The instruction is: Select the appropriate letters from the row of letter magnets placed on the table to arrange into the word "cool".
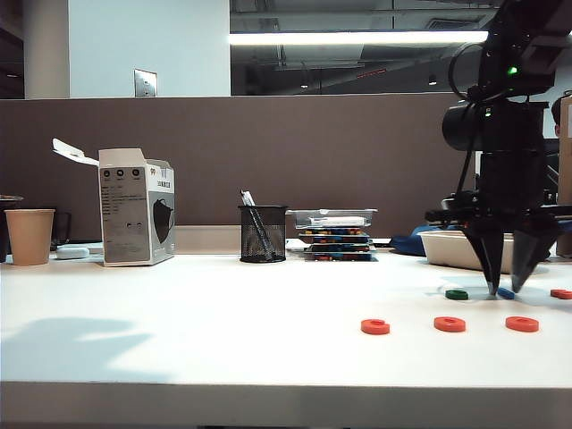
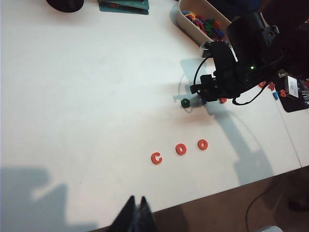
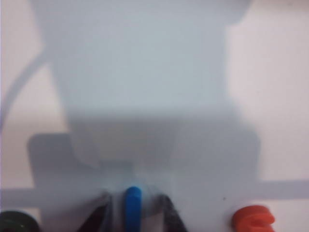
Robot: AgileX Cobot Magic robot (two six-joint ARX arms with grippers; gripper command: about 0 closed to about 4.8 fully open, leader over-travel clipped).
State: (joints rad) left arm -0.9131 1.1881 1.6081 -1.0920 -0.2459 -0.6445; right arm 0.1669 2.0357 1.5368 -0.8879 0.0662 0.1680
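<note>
Writing: the white carton (image 1: 136, 207) at the left of the exterior view carries printed panels and a barcode, too small to read; no legible brand elsewhere.
Letters laid out: three red-orange letters (image 2: 180, 150) lie in a line near the front edge of the surface (image 1: 223, 331), reading C, O, O in the left wrist view; in the exterior view they sit lower right, evenly spaced and apart from each other.
Letter row: behind them, a dark green ring (image 1: 457, 294), a light-blue bar (image 3: 133, 207) and further red-orange pieces (image 1: 561, 293) lie at the right of the exterior view.
Containers: a paper cup (image 1: 29, 236) at far left, contents hidden; a black mesh pen holder (image 1: 263, 233) holding pens; a stack of clear lidded trays (image 1: 335, 234) with coloured pieces inside; a pale tray (image 2: 190, 23) at the upper centre of the left wrist view holding mixed coloured letters.
Right gripper (image 1: 507, 290): points straight down at the right of the exterior view, tips on the surface; its fingers (image 3: 169, 217) stand partly apart, one either side of the light-blue bar, close against it; whether they clamp it cannot be told.
Left gripper (image 2: 135, 217): at the lower centre of its own view, above the front of the surface; dark fingers pressed together, holding nothing.
</note>
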